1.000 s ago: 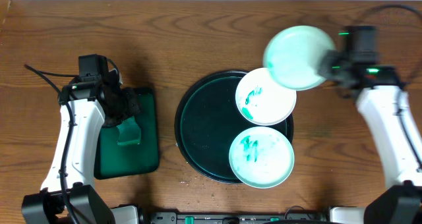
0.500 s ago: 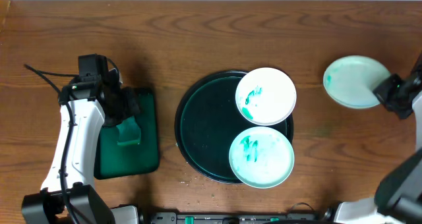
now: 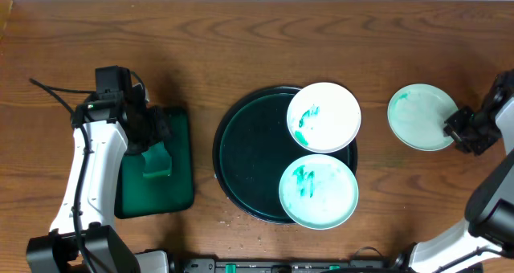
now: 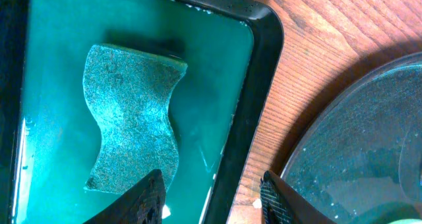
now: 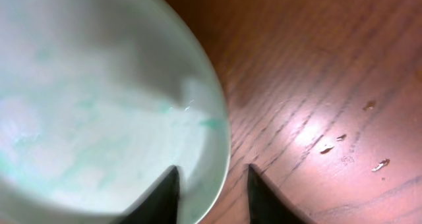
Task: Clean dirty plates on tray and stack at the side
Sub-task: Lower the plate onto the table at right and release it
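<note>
Plates, three small white rounds: two smeared with teal scribbles, the upper plate [image 3: 324, 117] and the lower plate [image 3: 318, 190], lying on the right side of the tray [image 3: 245, 152] at centre frame in the overhead view, outer rims reaching past its raised edge; the third, the tinted plate [image 3: 418, 117], flat on the table [image 3: 241, 40] at right of frame, well apart from the tray, with only a faint green wash on it. Right gripper [image 5: 212, 184] astride that plate's right-hand rim, one finger over the inner face and one outside, a sliver of wood showing between rim and outer finger; opening to let go. Left gripper [image 4: 211, 184] about half open and empty, hovering over the sponge [image 4: 132, 128] in the rectangular green tray [image 4: 258, 85] at left of frame. Likely light, rigid and thin-walled, with a glossy face probably slick if wet; judged brittle enough to chip if dropped or knocked rim to rim. Best taken at the rim, on the overhanging part clear of the tray's edge, with a shallow pinch and the plate kept level. Worth steadying against sliding during scrubbing, given so little weight to hold it down
</note>
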Robot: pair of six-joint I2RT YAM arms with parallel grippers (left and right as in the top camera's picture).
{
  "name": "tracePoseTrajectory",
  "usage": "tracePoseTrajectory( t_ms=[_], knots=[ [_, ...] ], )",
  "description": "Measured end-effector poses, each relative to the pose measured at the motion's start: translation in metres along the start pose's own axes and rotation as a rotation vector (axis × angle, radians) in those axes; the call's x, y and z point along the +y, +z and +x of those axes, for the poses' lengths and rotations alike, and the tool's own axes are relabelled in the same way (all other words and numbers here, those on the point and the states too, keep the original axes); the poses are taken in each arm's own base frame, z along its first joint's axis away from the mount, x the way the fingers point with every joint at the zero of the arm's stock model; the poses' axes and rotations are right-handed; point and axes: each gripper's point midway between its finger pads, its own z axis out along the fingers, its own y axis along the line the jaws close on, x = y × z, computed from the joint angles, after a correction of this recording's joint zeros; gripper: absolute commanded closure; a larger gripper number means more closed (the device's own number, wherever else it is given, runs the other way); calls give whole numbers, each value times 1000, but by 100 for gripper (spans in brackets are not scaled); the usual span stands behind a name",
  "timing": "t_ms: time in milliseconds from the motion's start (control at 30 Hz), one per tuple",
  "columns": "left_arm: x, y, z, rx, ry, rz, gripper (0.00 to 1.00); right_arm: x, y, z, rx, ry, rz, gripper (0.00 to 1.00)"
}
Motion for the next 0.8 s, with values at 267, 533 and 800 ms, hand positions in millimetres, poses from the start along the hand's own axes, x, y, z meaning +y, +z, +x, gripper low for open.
tracePoseTrajectory(
  t_ms=[267, 533, 800],
  knots=[
    [13, 0, -3, -19, 0, -77, 56, 52, -116, 8, -248, -221, -236, 26],
    [38, 17, -1, 29, -14, -212, 59, 79, -172, 87, -231, -459, -317, 20],
    [55, 59, 13, 170, -23, -279, 62, 109, -164, 136, -147, -656, -329, 20]
  ],
)
